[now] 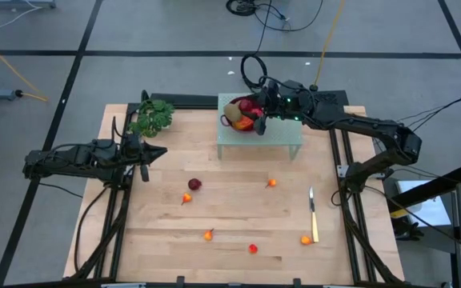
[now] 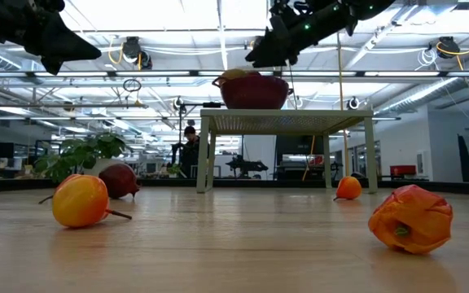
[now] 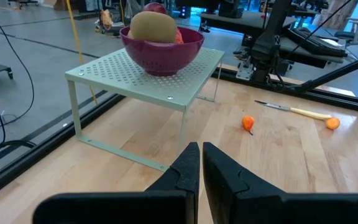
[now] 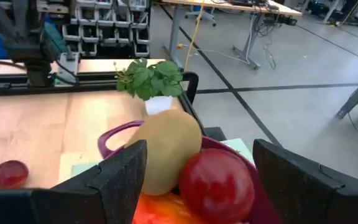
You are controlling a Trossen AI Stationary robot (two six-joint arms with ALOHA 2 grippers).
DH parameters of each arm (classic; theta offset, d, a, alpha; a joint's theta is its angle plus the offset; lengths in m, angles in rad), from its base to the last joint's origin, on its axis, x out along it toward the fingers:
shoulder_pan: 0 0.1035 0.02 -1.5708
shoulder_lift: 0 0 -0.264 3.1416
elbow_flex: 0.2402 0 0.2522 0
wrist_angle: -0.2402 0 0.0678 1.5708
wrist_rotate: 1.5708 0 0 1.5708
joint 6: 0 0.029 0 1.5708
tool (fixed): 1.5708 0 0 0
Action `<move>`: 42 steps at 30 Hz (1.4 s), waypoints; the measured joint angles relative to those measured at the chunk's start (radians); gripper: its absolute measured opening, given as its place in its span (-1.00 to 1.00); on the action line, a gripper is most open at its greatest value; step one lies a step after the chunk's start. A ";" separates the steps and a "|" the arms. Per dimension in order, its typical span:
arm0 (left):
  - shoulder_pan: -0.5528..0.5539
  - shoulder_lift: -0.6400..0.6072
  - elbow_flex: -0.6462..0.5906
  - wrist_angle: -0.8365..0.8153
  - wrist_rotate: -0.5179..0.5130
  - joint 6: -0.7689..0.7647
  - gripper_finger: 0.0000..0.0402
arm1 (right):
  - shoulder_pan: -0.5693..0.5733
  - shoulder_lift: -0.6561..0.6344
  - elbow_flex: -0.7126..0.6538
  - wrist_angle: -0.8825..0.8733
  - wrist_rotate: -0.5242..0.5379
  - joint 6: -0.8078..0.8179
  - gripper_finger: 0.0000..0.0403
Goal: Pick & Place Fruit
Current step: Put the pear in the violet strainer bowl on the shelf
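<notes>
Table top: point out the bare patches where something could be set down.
Widest bare wood: the near-left corner, below the dark red fruit and left of the orange fruit. Also clear: between the plant and the perforated stand. Crowded: the bowl, heaped, with the right gripper over it.

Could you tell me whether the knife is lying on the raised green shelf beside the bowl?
No, the knife lies flat on the wooden table near the right edge, well away from the shelf and bowl.
</notes>
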State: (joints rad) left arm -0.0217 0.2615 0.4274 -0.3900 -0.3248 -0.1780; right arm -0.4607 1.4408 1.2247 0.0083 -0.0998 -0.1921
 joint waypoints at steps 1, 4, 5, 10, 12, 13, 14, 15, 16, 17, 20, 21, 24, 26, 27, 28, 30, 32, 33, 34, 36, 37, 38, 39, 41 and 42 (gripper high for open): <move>0.000 0.000 0.000 -0.001 0.000 0.000 -0.90 | 0.004 -0.005 0.000 -0.005 0.001 -0.003 0.43; 0.000 0.000 0.000 -0.002 0.000 0.000 -0.90 | 0.019 -0.015 0.000 0.006 0.002 -0.004 0.43; 0.000 0.000 0.000 -0.002 0.000 0.000 -0.90 | 0.024 -0.018 0.000 0.014 0.003 -0.004 0.43; 0.000 0.000 0.000 -0.002 0.000 0.000 -0.90 | 0.058 -0.052 0.001 0.008 0.003 0.005 0.41; 0.000 0.000 0.000 -0.002 0.000 0.000 -0.90 | 0.076 -0.073 0.001 -0.024 0.003 0.004 0.39; 0.000 0.000 0.000 -0.002 0.000 0.004 -0.90 | 0.089 -0.080 0.001 -0.034 0.003 0.003 0.39; 0.000 0.000 0.000 -0.003 0.000 0.013 -0.90 | 0.100 -0.091 0.001 -0.050 0.004 0.001 0.39; 0.000 0.000 0.000 -0.002 0.000 0.021 -0.90 | 0.113 -0.103 0.001 -0.076 0.017 0.000 0.38; 0.000 0.000 0.000 -0.003 0.000 0.026 -0.90 | 0.129 -0.114 0.001 -0.100 0.040 0.001 0.38; 0.000 0.000 0.000 -0.002 0.000 0.030 -0.90 | 0.146 -0.124 0.001 -0.120 0.066 0.005 0.38; 0.000 0.000 0.000 -0.002 0.001 0.042 -0.90 | 0.198 -0.158 0.001 -0.187 0.144 0.020 0.38; 0.000 0.000 0.000 -0.003 0.001 0.043 -0.90 | 0.217 -0.170 0.001 -0.207 0.168 0.024 0.38; 0.000 0.000 0.000 -0.002 0.002 0.045 -0.90 | 0.272 -0.198 0.001 -0.266 0.219 0.049 0.38; 0.000 0.000 0.000 -0.003 0.002 0.045 -0.90 | 0.309 -0.213 0.001 -0.311 0.246 0.085 0.38; 0.000 0.000 0.000 -0.002 0.003 0.045 -0.90 | 0.328 -0.220 0.001 -0.327 0.263 0.106 0.38; 0.000 0.000 0.000 -0.002 0.005 0.045 -0.90 | 0.345 -0.227 0.001 -0.349 0.280 0.128 0.38; 0.000 0.000 0.000 -0.002 0.009 0.045 -0.90 | 0.380 -0.236 0.001 -0.389 0.313 0.173 0.38; 0.000 0.000 0.000 -0.003 0.011 0.045 -0.90 | 0.414 -0.239 0.001 -0.421 0.342 0.213 0.38; 0.000 0.000 0.000 -0.002 0.010 0.045 -0.90 | 0.430 -0.239 0.001 -0.434 0.355 0.232 0.38; 0.000 0.000 0.000 -0.002 0.011 0.045 -0.90 | 0.446 -0.239 0.001 -0.444 0.367 0.251 0.38; 0.000 0.000 0.000 -0.002 0.012 0.045 -0.90 | 0.478 -0.239 0.001 -0.469 0.387 0.286 0.38; 0.000 0.000 0.000 -0.002 0.013 0.045 -0.90 | 0.493 -0.239 0.001 -0.478 0.389 0.304 0.38; 0.000 0.000 0.000 -0.002 0.013 0.045 -0.90 | 0.506 -0.239 0.001 -0.482 0.389 0.321 0.38; 0.000 0.000 0.000 -0.003 0.013 0.045 -0.90 | 0.520 -0.239 0.001 -0.489 0.389 0.339 0.38; 0.000 0.000 0.000 -0.002 0.013 0.045 -0.90 | 0.544 -0.239 0.001 -0.505 0.390 0.377 0.38; 0.000 0.000 0.000 -0.003 0.013 0.045 -0.90 | 0.555 -0.239 0.001 -0.514 0.390 0.395 0.38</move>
State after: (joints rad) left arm -0.0219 0.2615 0.4274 -0.3927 -0.3122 -0.1333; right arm 0.0948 1.2018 1.2255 -0.5053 0.2902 0.2032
